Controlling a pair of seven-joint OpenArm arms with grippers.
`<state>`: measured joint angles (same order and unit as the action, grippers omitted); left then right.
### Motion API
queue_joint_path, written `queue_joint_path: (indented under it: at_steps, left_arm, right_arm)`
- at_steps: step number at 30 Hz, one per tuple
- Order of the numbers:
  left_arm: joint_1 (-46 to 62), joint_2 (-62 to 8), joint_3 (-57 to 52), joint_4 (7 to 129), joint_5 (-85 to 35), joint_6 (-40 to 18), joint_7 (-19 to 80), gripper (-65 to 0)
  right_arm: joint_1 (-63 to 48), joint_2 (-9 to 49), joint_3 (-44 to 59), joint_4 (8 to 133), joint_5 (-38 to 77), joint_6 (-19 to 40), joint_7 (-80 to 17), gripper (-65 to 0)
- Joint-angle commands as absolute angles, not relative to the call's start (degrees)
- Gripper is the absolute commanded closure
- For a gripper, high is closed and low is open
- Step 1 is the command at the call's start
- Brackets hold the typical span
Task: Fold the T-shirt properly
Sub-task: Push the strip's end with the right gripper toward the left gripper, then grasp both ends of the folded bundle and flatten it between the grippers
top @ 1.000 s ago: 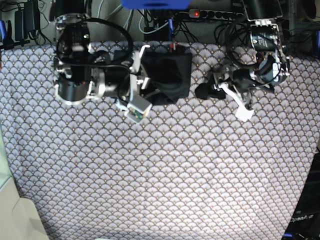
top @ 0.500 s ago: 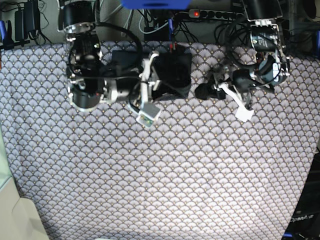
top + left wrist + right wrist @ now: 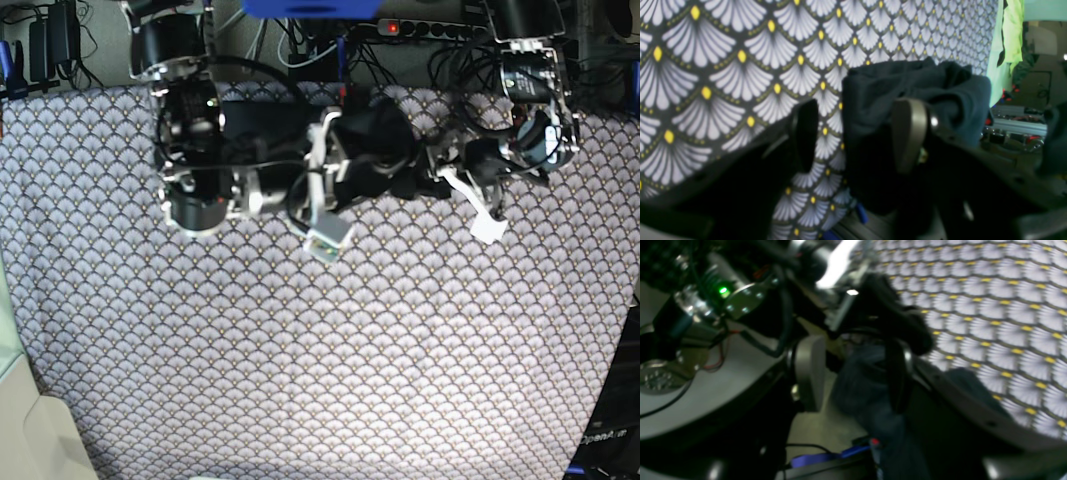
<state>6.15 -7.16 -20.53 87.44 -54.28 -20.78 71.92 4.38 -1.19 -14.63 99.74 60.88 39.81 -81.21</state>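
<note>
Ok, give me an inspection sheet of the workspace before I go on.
Surface: patterned tablecloth covers the table and lies flat.
Job's things: T-shirt bunched in a dark heap at the far edge, between the two arms; not folded.
Clutter: nothing seen.
Grippers: left gripper open, shirt partly between its fingers, tablecloth showing in the gap. Right gripper open, cloth between the jaws and lying against one finger; that view is blurred.
Cables: loose leads and a power strip behind the table's far edge.
Surroundings: bright green cloth hanging beyond the table.
</note>
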Motion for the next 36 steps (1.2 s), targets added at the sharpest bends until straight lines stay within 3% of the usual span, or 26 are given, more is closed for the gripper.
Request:
queue_joint_path:
  at_steps: [1, 9, 12, 16, 19, 20, 23, 26, 30, 36]
  left_arm:
    - [5.5, -7.6, -20.7, 88.6, -55.5, -21.0, 71.4, -33.8]
    - [5.6, -9.6, -26.2, 88.7, -56.0, -21.1, 72.1, -33.8]
    - [7.4, -12.1, -32.8, 91.1, -58.7, -21.1, 72.1, -33.8]
    - [8.7, -16.0, -38.5, 93.3, -65.3, -20.5, 74.1, -33.8]
    - [8.5, -15.9, -39.0, 94.0, -69.1, -20.4, 78.6, -33.3]
    - [8.3, -15.3, -38.8, 94.7, -70.0, -20.4, 79.9, -31.2]
    - [8.0, -11.4, -38.7, 97.5, -70.6, -19.3, 80.0, -15.8]
    - [6.2, -8.3, -37.2, 101.0, -71.0, -11.5, 80.0, 0.0]
    - [5.9, -7.5, -29.6, 104.0, -71.2, -4.7, 80.0, 0.0]
    - [5.8, -4.2, -17.4, 104.7, -70.6, -3.7, 80.0, 0.0]
  right_arm:
    - [5.4, -2.1, -14.7, 100.7, 62.6, 40.0, -80.0, -30.8]
    - [8.9, 0.5, -13.8, 100.7, 62.5, 40.0, -80.0, -27.2]
    - [10.6, 3.4, -13.9, 101.1, 62.5, 40.0, -80.0, -19.6]
    - [10.7, 7.9, -11.8, 104.4, 62.5, 40.0, -80.0, -2.0]
    - [9.9, 10.2, -11.7, 107.8, 62.6, 40.0, -80.0, 0.0]
    - [8.9, 11.1, -11.6, 108.9, 62.6, 40.0, -80.0, 0.0]
    - [6.8, 13.9, -11.4, 110.3, 62.5, 40.0, -80.0, 0.0]
    - [4.4, 16.2, -11.4, 110.4, 62.5, 40.0, -80.0, 0.0]
    - [0.4, 19.6, -11.7, 110.5, 62.5, 40.0, -79.4, 0.0]
    - [-2.9, 23.6, -11.8, 110.4, 62.4, 40.0, -72.2, 0.0]
